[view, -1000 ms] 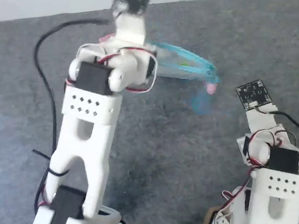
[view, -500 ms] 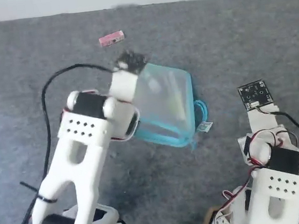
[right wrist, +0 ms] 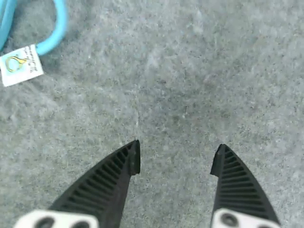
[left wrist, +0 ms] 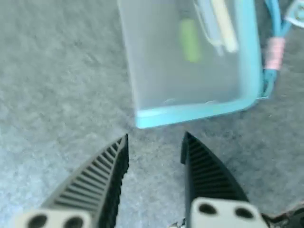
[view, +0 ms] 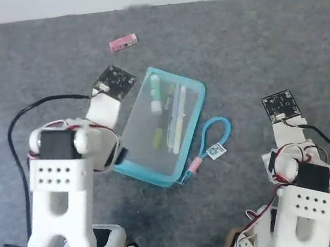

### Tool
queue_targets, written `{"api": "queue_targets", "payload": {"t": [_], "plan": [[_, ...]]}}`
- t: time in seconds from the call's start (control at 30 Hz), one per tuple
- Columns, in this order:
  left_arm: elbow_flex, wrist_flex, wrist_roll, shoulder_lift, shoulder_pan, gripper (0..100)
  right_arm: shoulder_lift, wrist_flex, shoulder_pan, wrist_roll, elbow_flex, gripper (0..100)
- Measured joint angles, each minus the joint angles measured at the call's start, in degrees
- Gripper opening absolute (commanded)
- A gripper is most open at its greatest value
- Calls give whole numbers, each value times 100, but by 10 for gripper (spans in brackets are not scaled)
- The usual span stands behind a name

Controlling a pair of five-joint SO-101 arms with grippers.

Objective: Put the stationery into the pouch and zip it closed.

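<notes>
We see the pouch lying flat, long axis slanting away rightward, pens along it; left tool parted at its near end, right tool parted too.

The pouch is seen as clear plastic edged in turquoise, with a turquoise strap, a pink zip pull and a white tag marked in yellow. Green, white and cream pens are shown through it. A pink eraser is seen at twelve o'clock from the pouch. The mat is mottled grey. The left gripper and right gripper are black and ridged.
</notes>
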Motion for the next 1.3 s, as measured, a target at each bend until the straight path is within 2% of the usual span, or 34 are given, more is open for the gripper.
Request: {"api": "queue_targets", "payload": {"t": [0.1,0.2,0.27,0.4,0.57,0.67,0.73,0.8,0.93,1.03,1.2,1.3], "plan": [[114,18,-9,-79,35,326,0,0,0,0,0,246],[114,-580,44,-79,-123,327,9,0,0,0,79,246],[114,-1336,431,-62,-431,327,0,0,-62,0,79,246],[105,-3059,1037,677,-563,299,0,-18,-281,9,141,246],[-176,-5653,1152,2462,-589,188,0,-88,-352,9,167,246],[-536,-7349,1152,3736,-589,198,0,-88,-352,0,167,246],[-1064,-7859,1152,4545,-527,201,0,-97,-387,0,176,246],[-1811,-7798,1222,5345,-466,205,0,-105,-536,9,211,246],[-3833,-7103,1969,7165,-536,231,0,-105,-677,9,220,246],[-5829,-6286,2268,8615,-598,250,0,-105,-686,9,220,246],[-9644,-4738,2321,11033,-563,284,0,-105,-686,9,220,246],[-11402,-4422,2321,11895,-563,284,0,-105,-686,0,220,246]]}}
